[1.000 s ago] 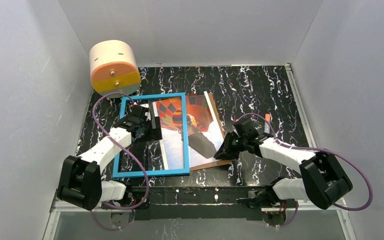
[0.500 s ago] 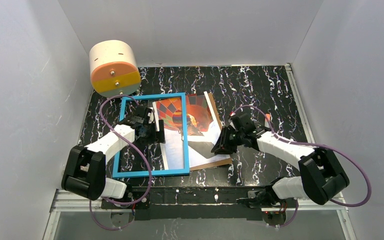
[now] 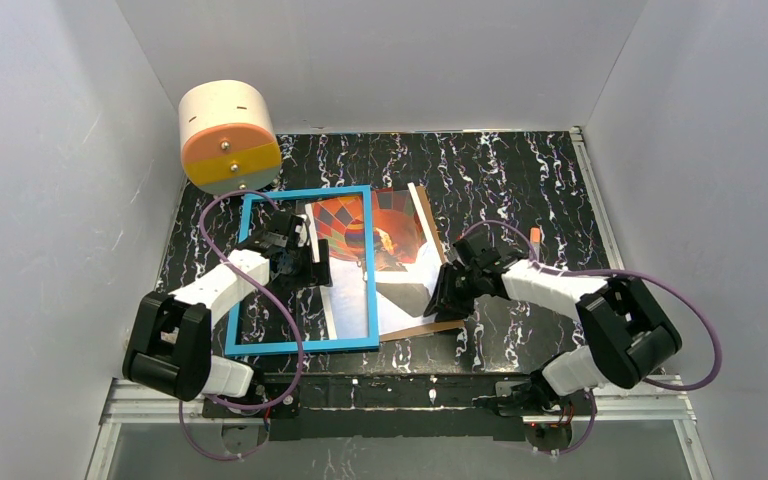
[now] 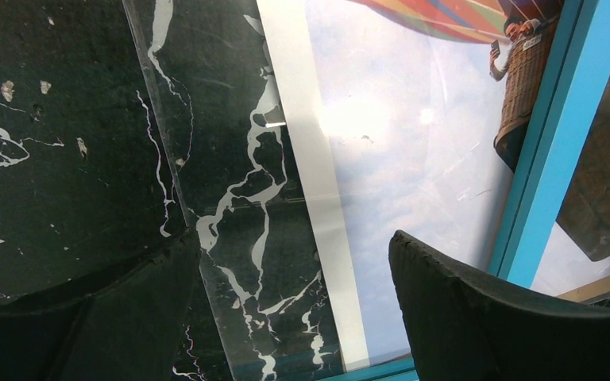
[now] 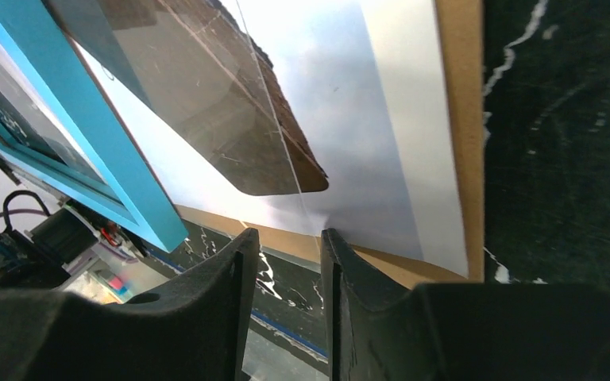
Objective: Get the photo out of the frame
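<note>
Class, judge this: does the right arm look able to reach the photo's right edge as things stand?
Probably yes. The right gripper hangs by that edge of the photo, which lies on the backing board. The frame overlaps only the photo's left part.

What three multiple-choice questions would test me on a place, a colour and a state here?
1. Where does the frame lie? A) over the photo's left part B) wholly right of the photo C) leaning on the back wall
2. What colour is the frame? A) red B) blue C) green
3. How is the left gripper? A) shut on the photo B) shut on the frame C) open, holding nothing
Answers: 1 A: its right bar crosses the photo. 2 B: bright blue bars. 3 C: jaws wide apart, nothing between.
</note>
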Tool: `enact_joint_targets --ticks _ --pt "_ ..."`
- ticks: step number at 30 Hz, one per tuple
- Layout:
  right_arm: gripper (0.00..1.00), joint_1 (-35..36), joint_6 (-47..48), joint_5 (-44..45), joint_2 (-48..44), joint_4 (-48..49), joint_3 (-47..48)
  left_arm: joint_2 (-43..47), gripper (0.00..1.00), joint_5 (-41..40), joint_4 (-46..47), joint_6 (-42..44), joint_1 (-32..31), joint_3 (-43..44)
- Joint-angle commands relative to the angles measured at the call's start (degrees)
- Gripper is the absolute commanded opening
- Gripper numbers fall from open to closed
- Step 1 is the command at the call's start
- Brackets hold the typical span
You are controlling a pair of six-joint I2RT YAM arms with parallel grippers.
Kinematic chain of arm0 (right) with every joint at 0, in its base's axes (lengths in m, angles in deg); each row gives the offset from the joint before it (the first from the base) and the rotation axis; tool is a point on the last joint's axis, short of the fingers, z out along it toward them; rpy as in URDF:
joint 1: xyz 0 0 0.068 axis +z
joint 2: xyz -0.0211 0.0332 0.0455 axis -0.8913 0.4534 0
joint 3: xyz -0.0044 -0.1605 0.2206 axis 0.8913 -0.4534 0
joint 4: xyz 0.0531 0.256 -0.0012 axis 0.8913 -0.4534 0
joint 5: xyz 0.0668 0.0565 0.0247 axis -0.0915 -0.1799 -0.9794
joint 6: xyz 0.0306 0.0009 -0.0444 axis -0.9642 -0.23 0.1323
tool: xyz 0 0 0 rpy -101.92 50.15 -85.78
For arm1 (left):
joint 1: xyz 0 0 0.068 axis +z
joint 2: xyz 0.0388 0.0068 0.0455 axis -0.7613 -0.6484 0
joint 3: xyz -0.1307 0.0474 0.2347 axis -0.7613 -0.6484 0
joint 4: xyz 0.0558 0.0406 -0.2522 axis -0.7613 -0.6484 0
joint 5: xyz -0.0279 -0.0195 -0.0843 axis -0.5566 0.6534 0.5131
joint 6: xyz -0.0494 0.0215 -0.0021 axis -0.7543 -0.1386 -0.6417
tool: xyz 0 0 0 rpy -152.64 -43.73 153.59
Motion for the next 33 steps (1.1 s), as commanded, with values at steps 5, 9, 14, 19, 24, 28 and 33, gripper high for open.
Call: enact_joint_targets --ticks 5,9,14,19,24,28,33 --pt "0.44 2.0 -0.2 -5.2 3.2 5.1 2.6 0.2 0.86 0.5 -0.7 0.8 -0.2 -0.7" --pt "0.44 2.0 1.0 -5.1 2.9 3.7 4.5 -0.7 0.86 0.8 -1.0 0.9 -0.2 -0.5" --pt "0.46 2.0 2.8 7.2 -1.6 -6.0 8.2 -0.5 0.86 0.2 -1.1 0.8 -0.3 -0.6" --pt "0.54 1.8 2.3 19.4 -5.8 -13.6 8.6 -1.5 0.86 0.4 -1.5 0.9 -0.3 -0.3" --pt "0.58 1.8 -2.2 22.3 -9.5 -15.1 5.6 -1.6 0.86 0.5 -1.6 0.9 -0.3 -0.2" --pt "0.65 1.8 -13.2 27.4 -13.0 -20.8 6.1 -1.4 0.86 0.2 -1.6 0.8 -0.2 -0.3" --pt "0.99 1.8 -15.2 27.1 -19.9 -15.5 1.4 -0.9 0.86 -0.2 -1.7 0.9 -0.3 -0.3"
